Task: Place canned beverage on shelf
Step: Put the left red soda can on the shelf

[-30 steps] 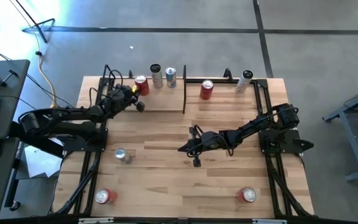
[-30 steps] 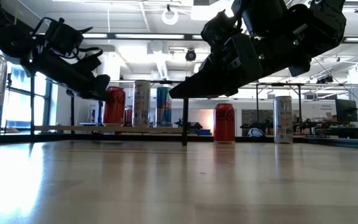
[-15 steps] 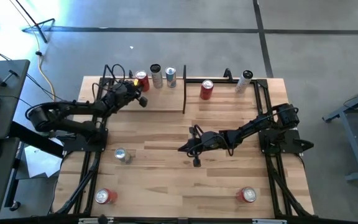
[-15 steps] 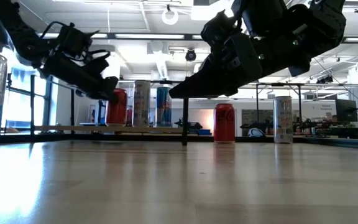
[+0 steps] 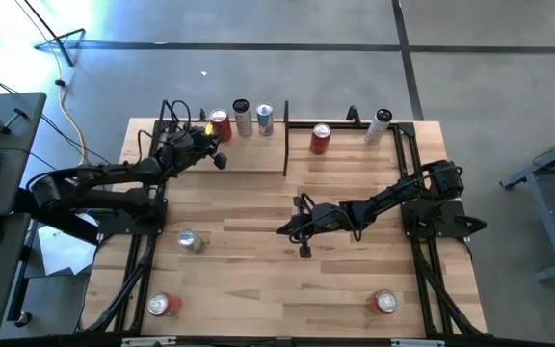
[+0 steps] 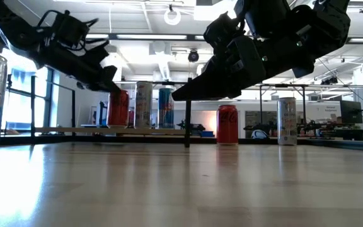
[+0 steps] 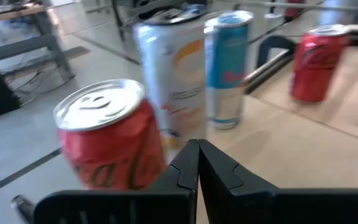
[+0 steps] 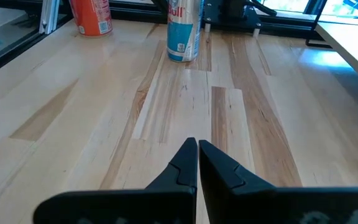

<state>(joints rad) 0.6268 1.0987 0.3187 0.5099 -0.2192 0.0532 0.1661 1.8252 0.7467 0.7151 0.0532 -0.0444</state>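
Left gripper (image 5: pixel 218 159) is clenched empty by the red can (image 5: pixel 220 125) we've got on the shelf (image 5: pixel 249 159), so other cans remain.

Glossy metal cans (image 7: pixel 114 146) on pale, smooth matt wood shelf (image 5: pixel 249 159), black metal frame.

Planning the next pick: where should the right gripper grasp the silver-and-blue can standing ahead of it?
Probably mid-body on the silver-and-blue can, approaching level from the right gripper side: it stands upright, clear of neighbours, so opened fingers can straddle it.
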